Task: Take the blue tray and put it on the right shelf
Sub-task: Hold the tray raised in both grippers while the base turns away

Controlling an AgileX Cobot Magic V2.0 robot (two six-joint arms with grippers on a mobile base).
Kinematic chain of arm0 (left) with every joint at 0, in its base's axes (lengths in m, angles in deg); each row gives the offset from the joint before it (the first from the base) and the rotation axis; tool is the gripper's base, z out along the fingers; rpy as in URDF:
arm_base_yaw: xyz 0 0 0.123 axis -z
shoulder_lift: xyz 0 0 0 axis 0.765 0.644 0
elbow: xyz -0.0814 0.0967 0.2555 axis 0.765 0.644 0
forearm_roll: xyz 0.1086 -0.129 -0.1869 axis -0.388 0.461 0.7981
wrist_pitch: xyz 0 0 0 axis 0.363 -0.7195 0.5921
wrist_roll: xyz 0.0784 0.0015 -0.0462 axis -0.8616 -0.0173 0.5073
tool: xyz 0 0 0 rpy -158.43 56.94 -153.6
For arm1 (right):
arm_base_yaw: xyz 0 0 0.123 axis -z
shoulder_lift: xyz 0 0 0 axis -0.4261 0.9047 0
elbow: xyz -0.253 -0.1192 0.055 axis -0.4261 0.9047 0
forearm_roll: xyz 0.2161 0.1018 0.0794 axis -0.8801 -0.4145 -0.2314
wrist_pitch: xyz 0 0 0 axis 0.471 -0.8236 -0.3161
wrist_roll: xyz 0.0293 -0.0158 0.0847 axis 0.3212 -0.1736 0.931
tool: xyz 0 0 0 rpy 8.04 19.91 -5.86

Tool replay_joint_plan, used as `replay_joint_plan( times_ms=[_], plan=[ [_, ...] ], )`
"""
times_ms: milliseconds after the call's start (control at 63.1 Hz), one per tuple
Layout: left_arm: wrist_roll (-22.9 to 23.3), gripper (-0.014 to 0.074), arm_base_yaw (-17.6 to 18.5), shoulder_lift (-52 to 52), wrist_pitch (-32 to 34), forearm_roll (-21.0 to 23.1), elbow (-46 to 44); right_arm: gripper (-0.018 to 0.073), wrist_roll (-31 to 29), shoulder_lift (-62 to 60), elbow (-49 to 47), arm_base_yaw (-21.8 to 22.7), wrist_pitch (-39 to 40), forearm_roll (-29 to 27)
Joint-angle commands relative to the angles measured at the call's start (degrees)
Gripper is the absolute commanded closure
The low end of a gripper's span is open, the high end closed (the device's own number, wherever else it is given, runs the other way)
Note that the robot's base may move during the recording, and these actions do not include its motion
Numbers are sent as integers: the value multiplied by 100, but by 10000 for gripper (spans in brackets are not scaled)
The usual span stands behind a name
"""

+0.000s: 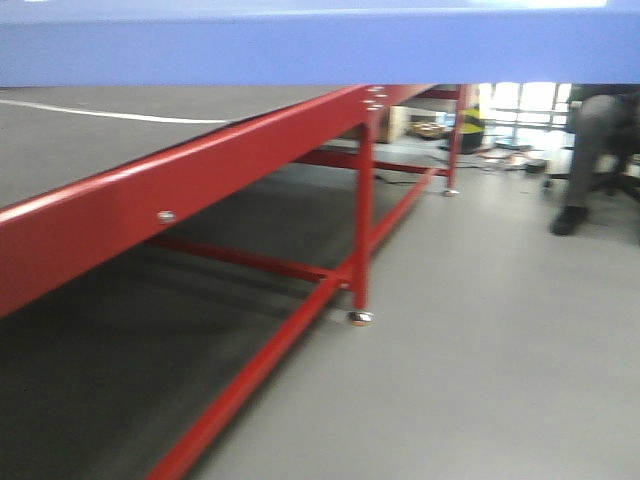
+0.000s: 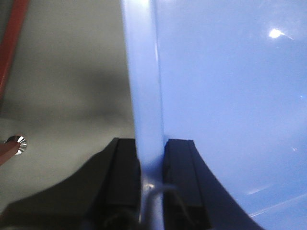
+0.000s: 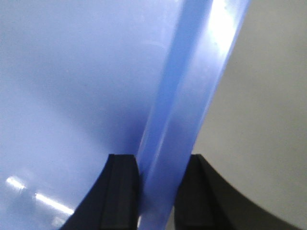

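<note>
In the front view, we see the blue tray (image 1: 300, 45) as a wide blurred band across the whole 12 o'clock edge, lifted above the red-framed table (image 1: 120, 215) and not touching it; the table runs from 8 o'clock toward 1 o'clock, its dark mat (image 1: 90, 135) at 10 o'clock; one red leg ends in a metal foot (image 1: 360, 318) on the grey floor (image 1: 500, 330) near the centre; a seated person (image 1: 590, 150) shows at 2 o'clock, well apart from the table. In the left wrist view, we find the left gripper (image 2: 149, 158) at 6 o'clock, clamped onto the tray's rim (image 2: 144, 72); its black fingers (image 2: 124, 167) press on either side of the pale upright edge; the glossy inside of the tray fills the frame from 12 to 5 o'clock, and the floor lies from 7 to 11 o'clock. In the right wrist view, we see the right gripper (image 3: 156, 165) at 6 o'clock, likewise clamped onto the rim, which slants up toward 1 o'clock; the tray's inside spreads toward 9 o'clock, bare floor toward 3 o'clock.
</note>
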Motion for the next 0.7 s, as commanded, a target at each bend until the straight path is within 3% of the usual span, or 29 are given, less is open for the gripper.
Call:
replay_joint_plan(
  times_ms=[0,681],
  plan=[
    [-109,645,23,-166,-472,88,-159,536,-285,-131,-167,0,65,303],
    [-109,645,23,-166,-472,121,-159,536,-285,-131,-167,0,65,298]
  ],
)
